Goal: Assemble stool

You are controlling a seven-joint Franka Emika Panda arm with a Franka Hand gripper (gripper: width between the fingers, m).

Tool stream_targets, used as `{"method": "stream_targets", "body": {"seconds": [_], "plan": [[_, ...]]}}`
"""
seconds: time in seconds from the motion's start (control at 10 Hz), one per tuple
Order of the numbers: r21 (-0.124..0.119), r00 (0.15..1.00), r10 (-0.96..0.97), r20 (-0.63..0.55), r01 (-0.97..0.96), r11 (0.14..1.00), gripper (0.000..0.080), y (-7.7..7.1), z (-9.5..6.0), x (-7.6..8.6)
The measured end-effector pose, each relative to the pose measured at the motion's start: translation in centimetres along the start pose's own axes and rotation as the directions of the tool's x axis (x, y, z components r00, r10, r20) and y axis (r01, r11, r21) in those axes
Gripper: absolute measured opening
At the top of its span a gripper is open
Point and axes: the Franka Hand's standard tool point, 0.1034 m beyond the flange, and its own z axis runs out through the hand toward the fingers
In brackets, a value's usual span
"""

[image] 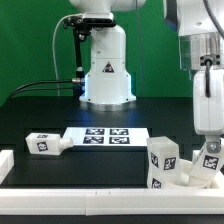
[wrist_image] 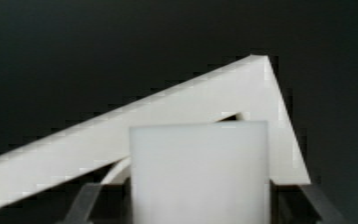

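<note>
The black table (image: 40,110) fills the lower half of the exterior view. The marker board (image: 105,137) lies flat in the middle. One loose leg (image: 42,143) lies at the lower left — other legs (image: 163,154) stand at the lower right. There the tool (image: 209,148) pinches a chunky leg (wrist_image: 197,165).

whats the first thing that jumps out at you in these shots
The gripper at the exterior view's right hangs low among a cluster of chunky white tagged stool legs. The wrist view shows one white leg filling the gap between its fingers. Next is the marker board, flat in the middle of the black table, with a lone leg lying just off its end toward the exterior view's left.
</note>
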Motion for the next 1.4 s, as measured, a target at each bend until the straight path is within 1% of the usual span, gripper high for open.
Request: {"method": "stream_targets", "body": {"seconds": [0.1, 0.2, 0.3, 0.4, 0.5, 0.6, 0.7, 0.9, 1.0, 1.1, 1.2, 1.3, 1.4], "plan": [[-0.001, 1.0, -0.029, 0.0, 0.029, 1.0, 0.0338, 0.0, 0.0, 0.0], [-0.008, 0.997, -0.078, -0.001, 0.078, 0.997, 0.0438, 0.1, 0.0, 0.0], [-0.027, 0.987, -0.163, 0.003, 0.163, 0.986, 0.0568, 0.1, -0.5, 0.0], [-0.036, 0.965, -0.263, 0.013, 0.264, 0.964, 0.0627, -0.1, -1.3, -0.1], [-0.033, 0.898, -0.439, 0.027, 0.44, 0.897, 0.0627, -0.5, -2.1, -0.3], [-0.032, 0.825, -0.563, 0.042, 0.565, 0.825, 0.0645, -0.4, -2.8, -0.6], [-0.039, 0.769, -0.637, 0.053, 0.639, 0.768, 0.0645, 0.0, -2.7, -0.9], [-0.033, 0.697, -0.715, 0.055, 0.717, 0.697, 0.0649, -0.1, -2.7, -0.8], [-0.03, 0.593, -0.803, 0.055, 0.805, 0.593, 0.0649, 0.0, -2.6, -0.7], [-0.034, 0.429, -0.902, 0.052, 0.903, 0.427, 0.0649, 0.0, -2.3, -0.5], [-0.033, 0.226, -0.973, 0.049, 0.974, 0.224, 0.0649, -0.1, -2.4, -0.4], [-0.024, 0.022, -0.998, 0.061, 1.0, 0.02, 0.0649, -0.3, -2.3, -0.2], [-0.014, -0.124, -0.989, 0.081, 0.992, -0.126, 0.0649, -0.5, -2.2, 0.0]]}}
